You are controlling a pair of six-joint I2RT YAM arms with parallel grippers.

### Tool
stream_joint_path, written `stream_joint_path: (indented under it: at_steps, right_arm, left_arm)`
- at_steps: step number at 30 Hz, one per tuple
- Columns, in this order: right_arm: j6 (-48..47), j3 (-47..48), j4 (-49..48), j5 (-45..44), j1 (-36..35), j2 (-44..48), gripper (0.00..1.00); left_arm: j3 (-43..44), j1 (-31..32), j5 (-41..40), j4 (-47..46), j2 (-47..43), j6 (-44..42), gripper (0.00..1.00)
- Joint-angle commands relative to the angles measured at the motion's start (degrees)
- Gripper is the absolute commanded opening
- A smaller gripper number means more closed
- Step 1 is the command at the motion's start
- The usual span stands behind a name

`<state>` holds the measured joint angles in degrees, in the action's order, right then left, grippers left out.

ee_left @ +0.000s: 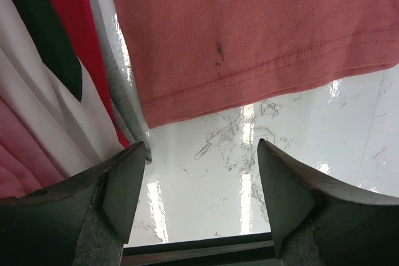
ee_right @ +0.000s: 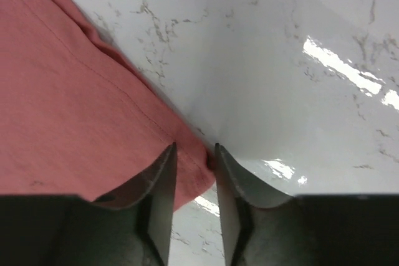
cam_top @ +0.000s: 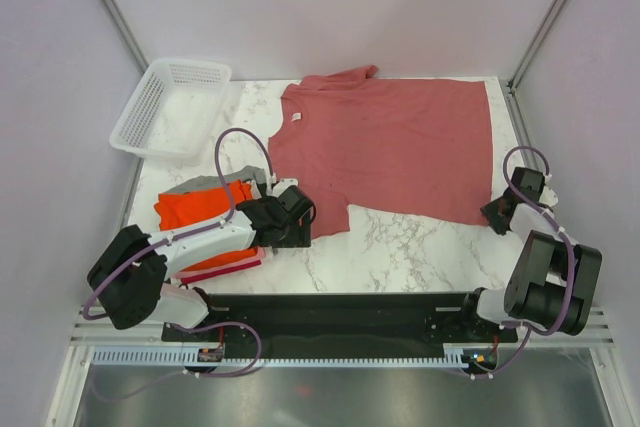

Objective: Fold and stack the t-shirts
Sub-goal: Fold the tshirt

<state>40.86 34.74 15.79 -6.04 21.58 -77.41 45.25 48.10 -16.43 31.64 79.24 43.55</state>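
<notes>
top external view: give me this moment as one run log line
pink-red tee: spread out, unfolded | left gripper: open, by tee's hem beside folded stack | right gripper: narrowly open astride tee's corner

Four t-shirts can be counted. One dusty pinkish-red t-shirt (cam_top: 400, 147) lies spread toward 1 o'clock. Three folded ones show as layers of a single stack at 8 o'clock: one grey t-shirt (cam_top: 215, 184), one orange-red t-shirt (cam_top: 195, 209) and one pink-and-white t-shirt (cam_top: 215, 265). Whether the stack holds more cannot be told. One white mesh basket (cam_top: 135, 112) sits at 10 o'clock. One marble table (cam_top: 420, 247). Two grippers: the left gripper (ee_left: 202, 154) at 7 o'clock, the right gripper (ee_right: 194, 151) at 4 o'clock.
</notes>
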Motion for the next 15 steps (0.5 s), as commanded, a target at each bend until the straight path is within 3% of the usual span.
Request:
stream_joint_path:
  at_steps: [1, 6, 8, 15]
  right_arm:
    - [1.59, -0.99, -0.76, 1.21, -0.93, -2.75, 0.35]
    - [1.68, -0.64, -1.29, 2.61, -1.19, -3.1, 0.07]
    - [1.59, -0.29, -0.94, 2.97, -1.19, -2.49, 0.0]
    - [0.62, 0.33, 1.61, 1.13, -1.19, 3.13, 0.0]
  left_arm:
    - [1.68, 0.07, -2.21, 0.44, 0.3, -1.71, 0.8]
    - [1.77, 0.16, -2.03, 0.62, 0.3, -1.54, 0.8]
    - [1.68, 0.07, -1.94, 0.71, 0.39, -1.45, 0.8]
    - [2.29, -0.11, -1.07, 2.46, 1.09, -1.19, 0.8]
